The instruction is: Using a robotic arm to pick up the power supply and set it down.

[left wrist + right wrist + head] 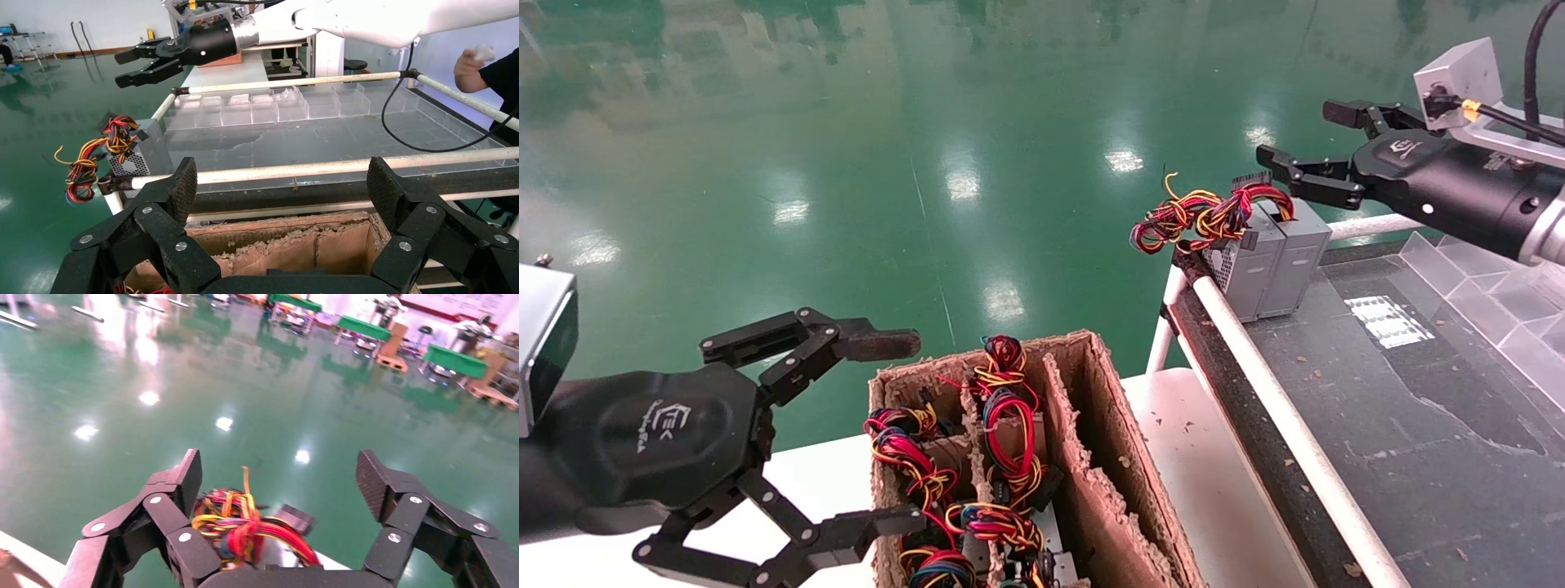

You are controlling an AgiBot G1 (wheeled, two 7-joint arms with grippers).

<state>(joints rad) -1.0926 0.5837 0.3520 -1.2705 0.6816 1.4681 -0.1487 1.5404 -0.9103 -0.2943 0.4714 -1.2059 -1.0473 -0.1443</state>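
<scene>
Two grey power supplies stand side by side, touching, at the far left corner of a dark conveyor table, pressed against its white rail; each stands on end with its long axis upright, and a bunch of red, yellow and black wires spills from the top out past the table's left edge, over the green floor. The right gripper hovers just above and behind the supplies, fingers spread wide, holding nothing; it looks to have just released, or to be about to grasp. To finish well it should probably move straight up or down over the box, keeping its fingers clear of the wire loops so nothing snags or tips. The left gripper waits with fingers spread at the near left, beside a cardboard box on a white table, where more wired supplies sit between dividers.
</scene>
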